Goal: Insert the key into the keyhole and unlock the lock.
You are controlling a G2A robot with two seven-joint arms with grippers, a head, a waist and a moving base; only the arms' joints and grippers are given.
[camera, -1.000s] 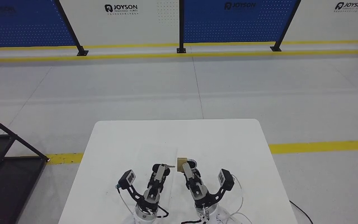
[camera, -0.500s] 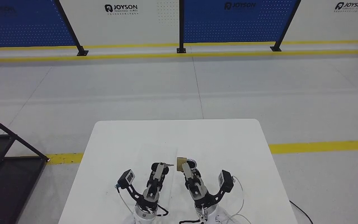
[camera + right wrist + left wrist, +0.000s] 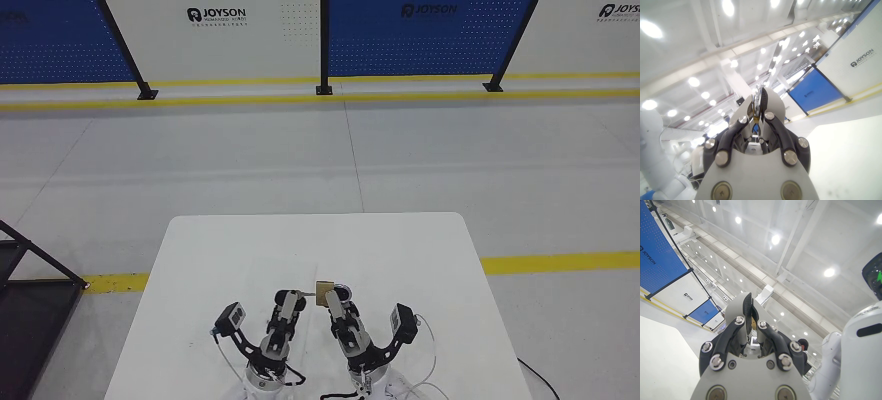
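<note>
A small brass padlock (image 3: 325, 291) with a silver shackle is held above the white table (image 3: 250, 250) near its front edge. My right gripper (image 3: 337, 300) is shut on it. In the right wrist view the shackle and brass body of the padlock (image 3: 757, 106) stand pinched between the fingers of the right gripper (image 3: 758, 94). Just left of the lock, my left gripper (image 3: 289, 299) is shut on the key. In the left wrist view a sliver of the padlock's brass body (image 3: 753, 322) shows beyond the black pads of the left gripper (image 3: 750, 301). The key's blade and the keyhole are hidden.
A black frame (image 3: 30, 270) stands on the floor to the left of the table. Yellow floor lines and blue and white barrier panels (image 3: 420, 35) lie far behind. Both arms sit close together at the table's front edge.
My left arm has shifted slightly to the right, toward the padlock. The right arm and the lock have stayed where they were.
</note>
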